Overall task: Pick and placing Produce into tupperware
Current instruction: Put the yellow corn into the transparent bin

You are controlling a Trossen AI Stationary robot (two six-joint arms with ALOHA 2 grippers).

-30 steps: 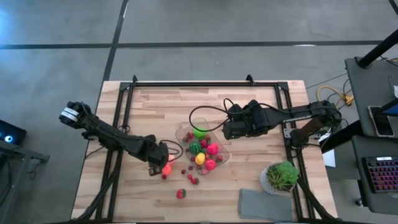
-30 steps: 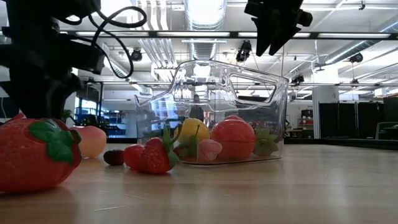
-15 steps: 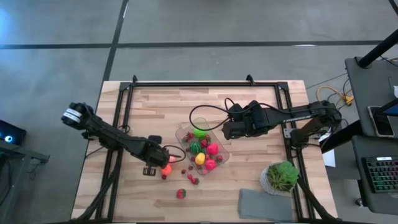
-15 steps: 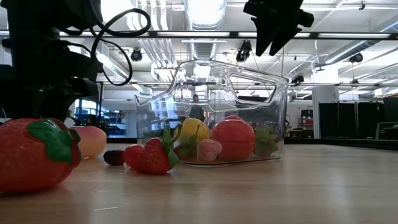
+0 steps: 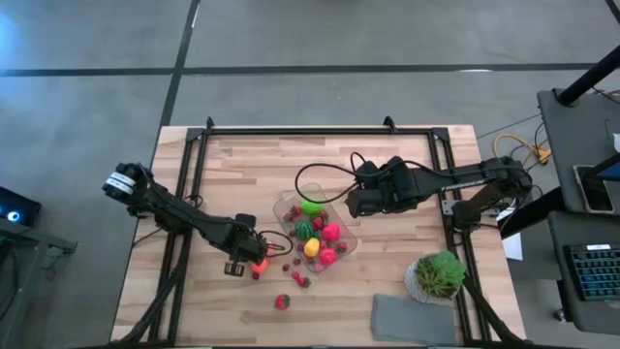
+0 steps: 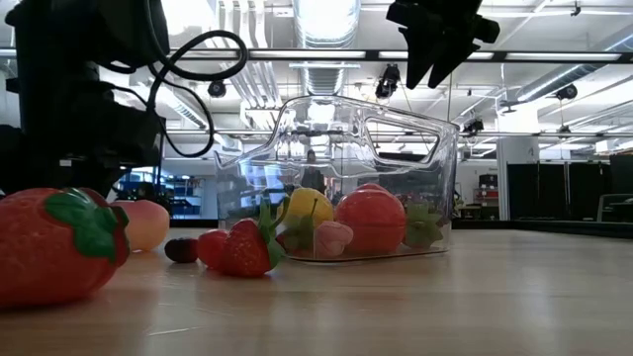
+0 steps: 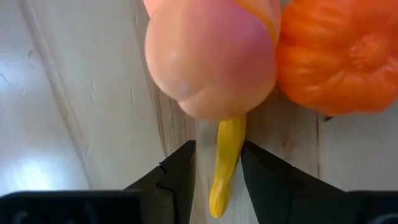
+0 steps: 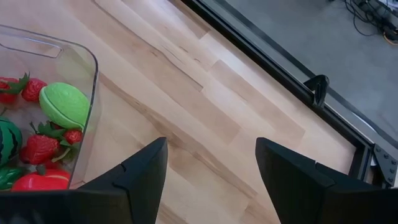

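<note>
My left gripper (image 7: pixel 219 149) points down over loose produce on the table, left of the clear tupperware (image 5: pixel 291 206). It is narrowly open, one finger on each side of a slender yellow piece (image 7: pixel 227 134) lying on the wood. The piece's far end runs under a pink-orange peach (image 7: pixel 211 56), which has an orange ribbed fruit (image 7: pixel 339 56) beside it. The tupperware holds a green lime (image 8: pixel 64 104), strawberries, a watermelon and other produce. My right gripper (image 8: pixel 211 180) hangs open and holds nothing, above the table beside the tub's far right corner. My left gripper comes from above with its fingers along the two sides of the yellow piece (image 7: pixel 231 163), which lies flat on the table. A gap shows at one finger (image 7: pixel 180 177). Whether the other finger (image 7: pixel 267 180) touches the piece I cannot tell.
Loose strawberries (image 5: pixel 282 301) and small berries (image 5: pixel 295 276) lie on the table near the tub's near-left side. In the low view a big strawberry (image 6: pixel 59 242) fills the near left. A potted green plant (image 5: pixel 439 275) and a grey cloth (image 5: pixel 415 320) sit at the near right.
My left gripper has sunk toward the table over the peach and the yellow piece, and has rolled about its own pointing line. Its finger gap looks the same. The produce and the tub have kept their places.
</note>
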